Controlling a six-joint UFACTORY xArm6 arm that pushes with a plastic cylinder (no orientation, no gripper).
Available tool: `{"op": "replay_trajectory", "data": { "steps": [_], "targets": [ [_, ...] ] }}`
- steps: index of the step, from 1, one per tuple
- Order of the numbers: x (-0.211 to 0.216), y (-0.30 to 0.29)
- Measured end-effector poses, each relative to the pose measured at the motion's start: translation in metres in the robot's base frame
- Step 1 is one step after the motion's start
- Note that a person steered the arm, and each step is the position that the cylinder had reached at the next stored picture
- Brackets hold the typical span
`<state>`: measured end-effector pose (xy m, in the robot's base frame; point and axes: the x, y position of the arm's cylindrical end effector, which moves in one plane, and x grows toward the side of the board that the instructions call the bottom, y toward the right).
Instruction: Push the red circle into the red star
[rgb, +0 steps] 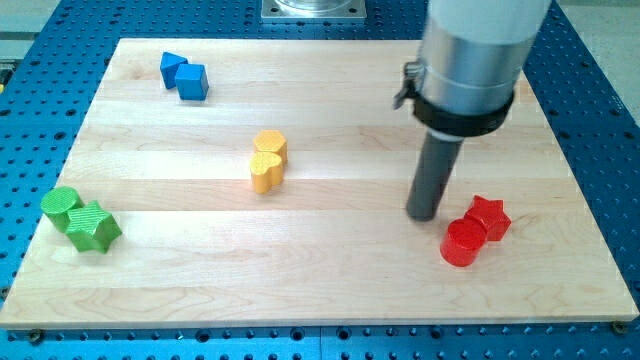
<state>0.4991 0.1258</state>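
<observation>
The red circle (462, 243) stands at the view's lower right and touches the red star (489, 217), which lies just up and to the right of it. My tip (424, 215) rests on the board just left of the red star and up-left of the red circle, a small gap apart from both.
A yellow heart-like block (268, 160) sits mid-board. Two blue blocks (184, 76) lie at the view's top left. A green circle (61, 206) and a green star-like block (95, 228) sit at the lower left. The wooden board (330, 290) lies on a blue perforated table.
</observation>
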Motion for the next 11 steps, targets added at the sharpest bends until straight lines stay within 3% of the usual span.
{"op": "replay_trajectory", "data": {
  "steps": [2,3,4,5,6,7,8,9,10,11],
  "targets": [
    [0.018,0.096],
    [0.003,0.065],
    [0.022,0.000],
    [0.054,-0.009],
    [0.063,-0.059],
    [0.083,-0.007],
    [0.072,0.039],
    [0.083,-0.106],
    [0.027,-0.206],
    [-0.048,-0.206]
  ]
}}
